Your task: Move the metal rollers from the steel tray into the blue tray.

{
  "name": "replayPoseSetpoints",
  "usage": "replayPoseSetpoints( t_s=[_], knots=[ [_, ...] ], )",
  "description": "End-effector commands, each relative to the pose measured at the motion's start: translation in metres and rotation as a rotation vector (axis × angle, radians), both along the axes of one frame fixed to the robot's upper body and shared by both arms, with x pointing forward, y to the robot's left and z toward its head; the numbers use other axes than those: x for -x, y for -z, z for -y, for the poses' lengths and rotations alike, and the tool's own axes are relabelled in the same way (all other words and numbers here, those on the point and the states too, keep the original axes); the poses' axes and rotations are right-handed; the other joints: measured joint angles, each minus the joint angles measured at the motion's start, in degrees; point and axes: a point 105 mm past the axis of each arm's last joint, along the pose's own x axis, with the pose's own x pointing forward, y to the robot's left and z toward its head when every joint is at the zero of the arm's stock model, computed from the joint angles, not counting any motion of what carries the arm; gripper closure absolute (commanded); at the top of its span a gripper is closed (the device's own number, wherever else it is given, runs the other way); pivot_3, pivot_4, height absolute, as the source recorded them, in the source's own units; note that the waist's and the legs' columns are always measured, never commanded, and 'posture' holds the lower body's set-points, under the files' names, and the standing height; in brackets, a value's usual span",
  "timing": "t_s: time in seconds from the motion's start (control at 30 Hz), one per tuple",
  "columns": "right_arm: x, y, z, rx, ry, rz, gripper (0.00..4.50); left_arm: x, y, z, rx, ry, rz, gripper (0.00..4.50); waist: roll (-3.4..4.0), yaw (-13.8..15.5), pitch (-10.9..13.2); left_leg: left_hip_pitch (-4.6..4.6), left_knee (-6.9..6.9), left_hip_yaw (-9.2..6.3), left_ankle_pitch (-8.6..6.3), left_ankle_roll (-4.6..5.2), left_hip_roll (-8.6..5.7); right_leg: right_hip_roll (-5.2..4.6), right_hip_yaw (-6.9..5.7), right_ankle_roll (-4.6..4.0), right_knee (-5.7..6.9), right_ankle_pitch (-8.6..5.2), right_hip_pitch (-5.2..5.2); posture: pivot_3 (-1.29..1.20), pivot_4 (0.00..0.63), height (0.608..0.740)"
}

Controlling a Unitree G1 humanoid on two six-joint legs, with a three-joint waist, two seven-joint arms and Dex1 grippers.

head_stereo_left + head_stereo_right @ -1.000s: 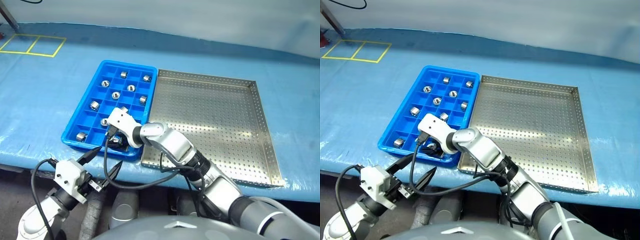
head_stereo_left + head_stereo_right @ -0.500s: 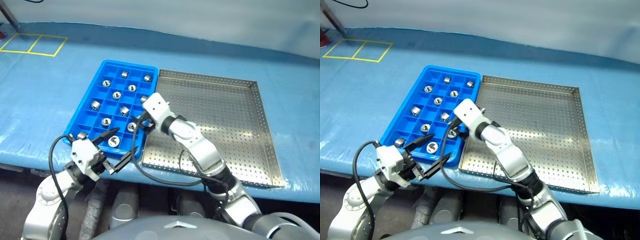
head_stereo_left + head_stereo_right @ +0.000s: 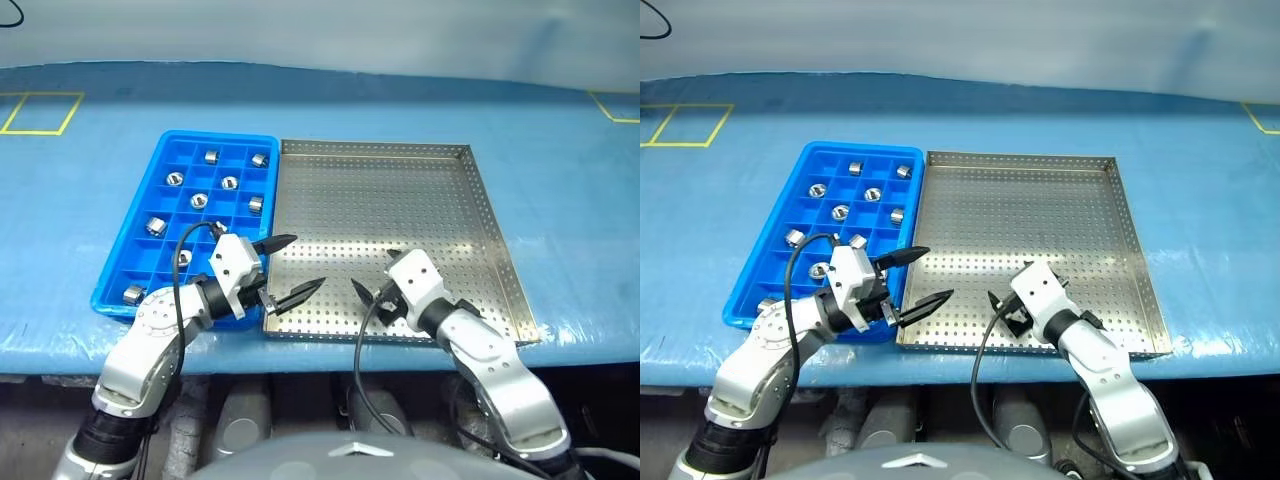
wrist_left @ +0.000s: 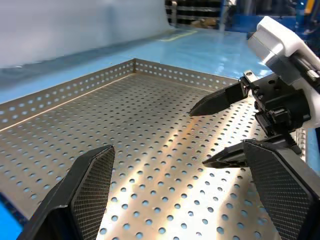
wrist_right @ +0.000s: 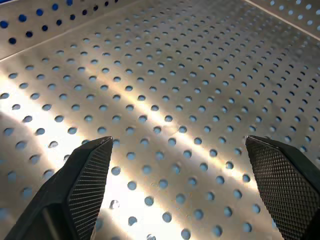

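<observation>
The steel tray lies in the middle of the table, with the blue tray touching its left side. Every one of the several metal rollers I see sits in a compartment of the blue tray. My left gripper is open and empty, hovering over the steel tray's near left corner. My right gripper faces it over the tray's front part, also open and empty. The left wrist view shows my own fingers, the perforated floor and the right gripper. In the right wrist view, the fingers stand spread above the floor.
Blue sheeting covers the table. Yellow tape marks lie at the far left and far right. The table's front edge runs nearer to me than both grippers.
The camera has swung, shifting the whole picture. My right gripper left the blue tray's near end and swung right over the steel tray. My left gripper rose from below the table edge to the steel tray's corner.
</observation>
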Motion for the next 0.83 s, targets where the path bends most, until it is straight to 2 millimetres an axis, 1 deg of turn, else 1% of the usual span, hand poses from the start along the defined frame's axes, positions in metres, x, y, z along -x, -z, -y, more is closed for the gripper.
replayPoseSetpoints(
  t_s=[0.03, 0.1, 0.2, 0.4, 0.63, 0.83],
  knots=[
    [0.009, -0.016, -0.003, -0.045, -0.022, 0.037, 0.02, 0.003, 0.000, 0.001, -0.027, 0.031, -0.010, 0.00, 0.00, -0.60, 0.00, 0.00, 0.02, 0.00, 0.00, 0.00, 0.00, 0.00, 0.00, 0.00, 0.01, 0.00, 0.01, -0.07, 0.150, 0.740],
    [0.011, -0.015, -0.002, -0.054, -0.004, 0.030, 0.02, 0.003, 0.001, 0.000, -0.031, 0.029, -0.016, 0.00, 0.00, -1.05, 0.00, 0.00, 0.07, 0.01, 0.01, 0.00, -0.01, 0.00, 0.04, -0.07, 0.01, -0.03, 0.02, -0.07, 0.150, 0.740],
    [0.006, -0.015, 0.000, -0.067, 0.037, 0.037, 0.02, 0.000, 0.004, -0.006, -0.068, -0.002, -0.014, 0.00, -0.02, -1.16, 0.00, -0.01, 0.16, 0.10, 0.02, 0.01, -0.03, -0.03, 0.13, -0.11, 0.01, -0.06, 0.03, -0.07, 0.150, 0.740],
    [-0.001, -0.014, -0.011, -0.105, 0.037, 0.032, 0.02, -0.004, 0.009, -0.014, -0.087, -0.075, -0.013, 0.00, -0.04, -0.95, -0.01, -0.02, 0.19, 0.12, 0.02, 0.01, -0.05, -0.04, 0.17, -0.09, 0.00, -0.04, 0.03, -0.03, 0.150, 0.740],
    [0.001, -0.014, -0.021, -0.116, -0.019, 0.028, 0.02, -0.001, 0.011, -0.015, -0.082, -0.086, -0.025, 0.00, -0.04, -0.46, -0.01, -0.05, 0.13, 0.10, 0.02, 0.01, -0.05, -0.04, 0.15, -0.02, 0.00, 0.00, 0.01, 0.00, 0.150, 0.740],
    [0.000, -0.013, -0.022, -0.115, -0.024, 0.024, 0.02, 0.002, 0.012, -0.015, -0.080, -0.081, -0.030, 0.00, -0.04, -0.37, -0.01, -0.03, 0.17, 0.10, 0.02, 0.02, -0.05, -0.04, 0.16, -0.07, 0.00, -0.03, 0.03, 0.01, 0.150, 0.740]
  ],
)
